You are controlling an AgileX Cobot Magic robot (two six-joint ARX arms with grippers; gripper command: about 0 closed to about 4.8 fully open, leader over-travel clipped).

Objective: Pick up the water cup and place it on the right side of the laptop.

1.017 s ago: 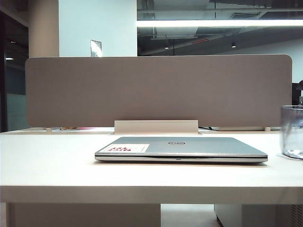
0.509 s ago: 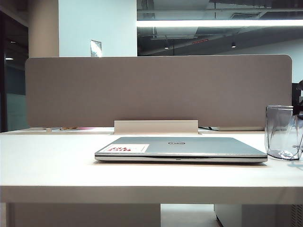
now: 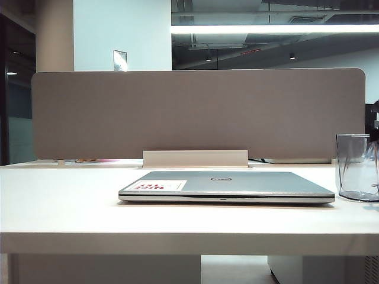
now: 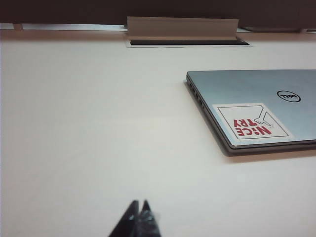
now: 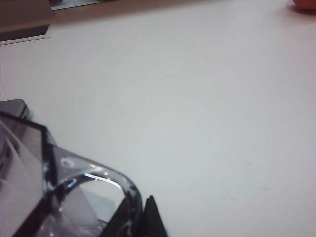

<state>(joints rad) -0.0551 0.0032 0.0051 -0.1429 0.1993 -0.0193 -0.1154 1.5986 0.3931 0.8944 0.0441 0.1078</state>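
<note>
The right pincer (image 5: 143,217) is clamped on the cup (image 3: 357,167) by its rim, the cup upright just right of the laptop (image 3: 226,186). The left pincer (image 4: 139,217), closed and empty, sits low over the surface (image 4: 98,123), laptop ahead.

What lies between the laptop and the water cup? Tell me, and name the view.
Nothing: in the exterior view only a narrow strip of bare white table separates the laptop from the water cup, which stands just off its right edge.
</note>
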